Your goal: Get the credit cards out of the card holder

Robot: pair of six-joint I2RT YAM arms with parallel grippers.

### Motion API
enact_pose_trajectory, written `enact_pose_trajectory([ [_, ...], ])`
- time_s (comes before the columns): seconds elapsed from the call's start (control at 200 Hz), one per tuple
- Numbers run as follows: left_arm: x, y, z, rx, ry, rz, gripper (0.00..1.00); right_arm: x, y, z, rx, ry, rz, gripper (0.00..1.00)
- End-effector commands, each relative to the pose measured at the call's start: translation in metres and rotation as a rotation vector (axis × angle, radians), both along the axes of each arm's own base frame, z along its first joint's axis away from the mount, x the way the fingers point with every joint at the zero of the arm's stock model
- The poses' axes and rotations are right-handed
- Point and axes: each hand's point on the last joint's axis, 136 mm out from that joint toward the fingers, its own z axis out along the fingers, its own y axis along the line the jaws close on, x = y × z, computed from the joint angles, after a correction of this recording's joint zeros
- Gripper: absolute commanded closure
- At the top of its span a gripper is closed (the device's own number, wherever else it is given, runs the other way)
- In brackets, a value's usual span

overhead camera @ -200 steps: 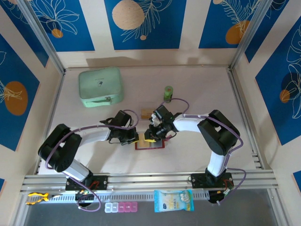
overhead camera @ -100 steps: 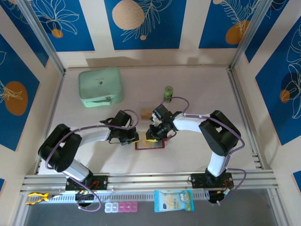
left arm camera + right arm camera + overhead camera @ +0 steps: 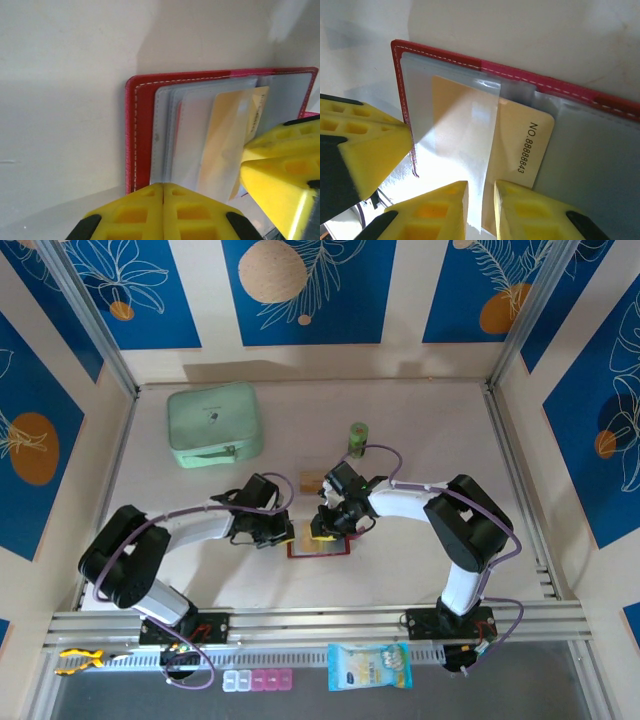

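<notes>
- Top view: wallet [image 3: 325,552] lies partly under the left gripper [image 3: 280,533] and right gripper [image 3: 321,531]; its sleeves, tan card and near red edge show.
- Left wrist view: picture's bottom edge cuts off the left gripper's pressed-together fingers, which cover the wallet's near edge.
- Right wrist view: card [image 3: 522,145] is half behind a cloudy sleeve [image 3: 450,115], its lower end behind the fingers. Pinching sleeve or card: can't tell.
- Loose card [image 3: 312,479] mid-table: markings too small to read.

Dark red card holder [image 3: 136,150], white-stitched, with greyish clear sleeves; tan-yellow credit card [image 3: 520,135] numbered in black; mint-green case [image 3: 213,424]; blue wall panels [image 3: 310,290] patterned with white leaves.
</notes>
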Motion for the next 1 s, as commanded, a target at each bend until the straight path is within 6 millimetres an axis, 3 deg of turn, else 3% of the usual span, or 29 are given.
enact_pose_trajectory([
  [0.0, 0.009, -0.002, 0.021, -0.017, -0.045, -0.015, 0.92, 0.001, 0.004, 0.007, 0.022, -0.006, 0.024, 0.77],
  [0.205, 0.008, -0.011, 0.028, -0.034, -0.048, -0.042, 0.92, 0.002, 0.007, 0.005, 0.034, -0.003, 0.034, 0.77],
  [0.56, 0.004, -0.021, 0.013, -0.039, -0.013, -0.064, 0.94, 0.005, 0.011, 0.018, 0.069, -0.025, 0.038, 0.77],
  [0.77, 0.003, -0.027, 0.009, -0.053, -0.004, -0.078, 0.95, 0.009, 0.001, 0.037, 0.084, -0.053, -0.011, 0.77],
  [0.995, 0.002, -0.027, 0.003, -0.039, 0.01, -0.072, 0.96, 0.008, -0.016, 0.024, 0.035, 0.004, -0.066, 0.71],
])
